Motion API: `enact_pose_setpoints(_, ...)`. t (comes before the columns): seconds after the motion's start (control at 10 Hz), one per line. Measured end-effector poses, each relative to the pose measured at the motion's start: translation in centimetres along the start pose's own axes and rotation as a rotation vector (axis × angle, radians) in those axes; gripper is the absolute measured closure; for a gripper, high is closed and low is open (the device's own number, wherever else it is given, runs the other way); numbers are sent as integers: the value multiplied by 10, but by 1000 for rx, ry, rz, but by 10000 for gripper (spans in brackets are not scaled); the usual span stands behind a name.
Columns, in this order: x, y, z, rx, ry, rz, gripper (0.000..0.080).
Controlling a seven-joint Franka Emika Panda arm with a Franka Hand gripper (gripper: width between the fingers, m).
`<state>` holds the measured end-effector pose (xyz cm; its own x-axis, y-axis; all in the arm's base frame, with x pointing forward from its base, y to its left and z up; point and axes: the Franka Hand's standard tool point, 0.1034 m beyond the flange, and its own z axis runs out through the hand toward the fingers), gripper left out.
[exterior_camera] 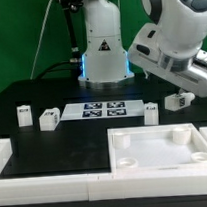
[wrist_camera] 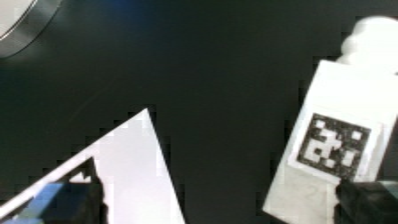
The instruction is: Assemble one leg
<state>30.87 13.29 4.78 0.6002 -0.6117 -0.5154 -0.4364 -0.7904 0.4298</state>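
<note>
We note that the jaws stand spread and empty over the black tabletop (exterior_camera: pixel 54 140), with the small white plastic block-shaped leg (wrist_camera: pixel 329 140), marker toward the wrist camera, close beside one fingertip (wrist_camera: pixel 370 197), off centre, its long axis crossing the closing line.

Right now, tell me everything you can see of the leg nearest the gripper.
The leg is a small white block, plastic-looking, with a black-and-white square marker on one face. It lies on the black table at the exterior view's right, apart from the other legs. The wrist view shows it elongated, with a narrower stub at one end. The gripper hangs close beside it; contact cannot be told.
</note>
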Motion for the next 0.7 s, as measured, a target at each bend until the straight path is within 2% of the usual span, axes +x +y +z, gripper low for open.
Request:
enact_pose_setpoints(0.1, -3, -5, -2, 5, 13, 23, 151)
enact_pose_setpoints(0.4, -19, -30, -22, 80, 44, 39, 151)
enact_pose_setpoints(0.5, -23, -35, -23, 88, 58, 29, 151)
enact_pose_setpoints(0.7, -21, -34, -22, 87, 55, 29, 151)
